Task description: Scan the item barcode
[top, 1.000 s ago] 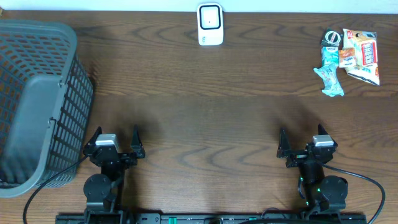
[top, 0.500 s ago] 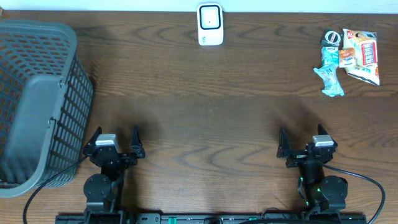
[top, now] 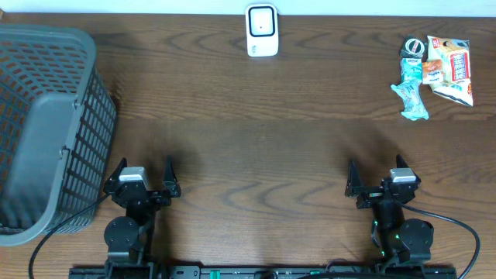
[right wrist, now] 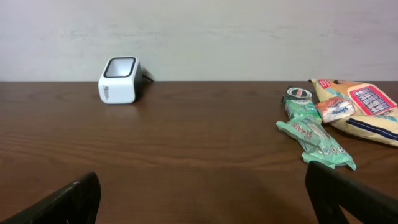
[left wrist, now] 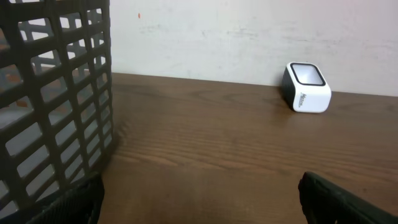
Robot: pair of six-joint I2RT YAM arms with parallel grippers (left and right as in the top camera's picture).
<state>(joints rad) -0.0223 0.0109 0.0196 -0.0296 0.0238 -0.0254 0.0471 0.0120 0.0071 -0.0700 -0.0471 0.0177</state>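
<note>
A white barcode scanner (top: 262, 29) stands at the table's far edge, middle; it also shows in the left wrist view (left wrist: 306, 87) and the right wrist view (right wrist: 119, 79). The items lie in a small pile at the far right: a green packet (top: 409, 94) (right wrist: 316, 142), an orange and white bag (top: 452, 70) (right wrist: 364, 109) and a small round roll (top: 415, 46). No barcode shows on them. My left gripper (top: 146, 166) (left wrist: 200, 198) and right gripper (top: 375, 166) (right wrist: 202, 198) rest open near the front edge, far from the items, with nothing between their fingers.
A tall grey lattice basket (top: 46, 132) fills the left side, close beside my left gripper; its wall (left wrist: 56, 93) takes up the left of the left wrist view. Brown wooden tabletop (top: 256, 132) lies between the grippers and the scanner.
</note>
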